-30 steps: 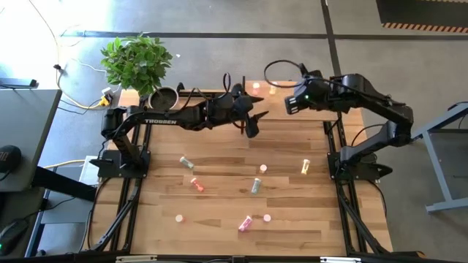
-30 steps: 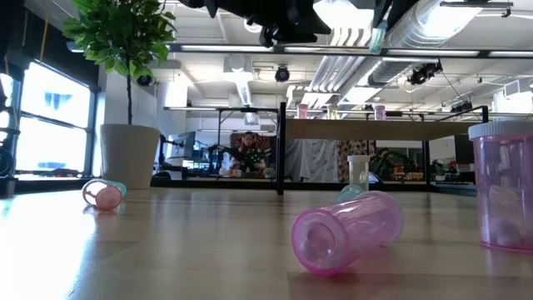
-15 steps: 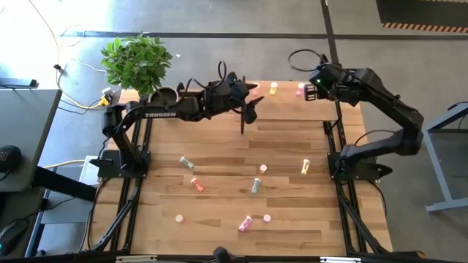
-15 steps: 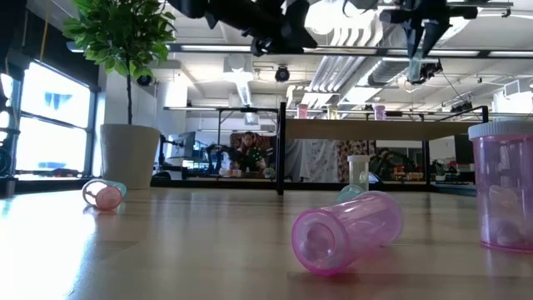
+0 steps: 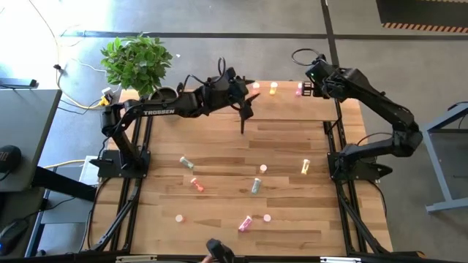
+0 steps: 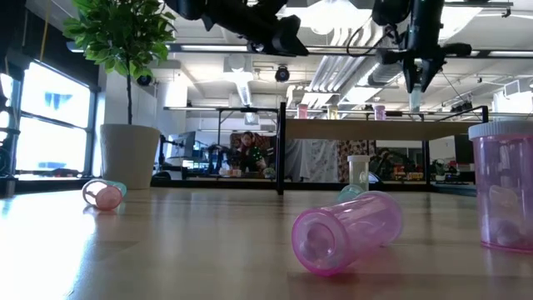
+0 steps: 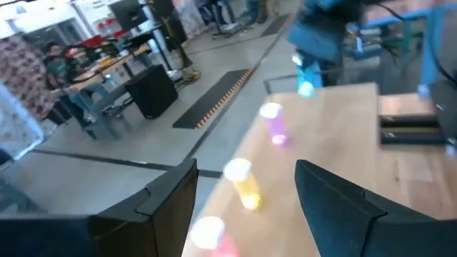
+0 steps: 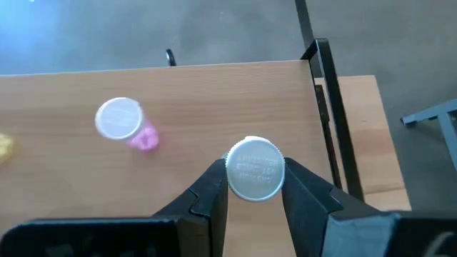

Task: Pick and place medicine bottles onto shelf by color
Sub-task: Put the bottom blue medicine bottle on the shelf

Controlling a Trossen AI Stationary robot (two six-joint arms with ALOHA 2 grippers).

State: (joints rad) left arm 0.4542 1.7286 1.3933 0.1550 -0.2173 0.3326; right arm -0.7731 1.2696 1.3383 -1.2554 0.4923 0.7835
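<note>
**Right claw holding a bottle over the shelf**

Striped wooden table (image 5: 219,153) is lying under us, with an open hall of desks and a seated person (image 6: 247,152) showing beyond it in the low view, and a potted plant (image 5: 137,62) standing at the far left corner.

We are holding our right gripper (image 8: 255,187) above the shelf (image 5: 289,106) near its far right end, fingers pinched on a white-capped bottle (image 8: 255,168). On the shelf just beside it a pink bottle (image 8: 128,125) is standing upright, and a yellow one (image 5: 273,88) is standing further along the same far edge.

We are keeping our left gripper (image 7: 246,196) raised over the shelf's left part, fingers partly open with nothing between them.

Loose bottles are lying scattered on the table nearer us: a green one (image 5: 255,186), an orange-red one (image 5: 196,183), a yellow one (image 5: 305,166) and a pink one (image 5: 245,223) on its side, well apart from both grippers.
</note>
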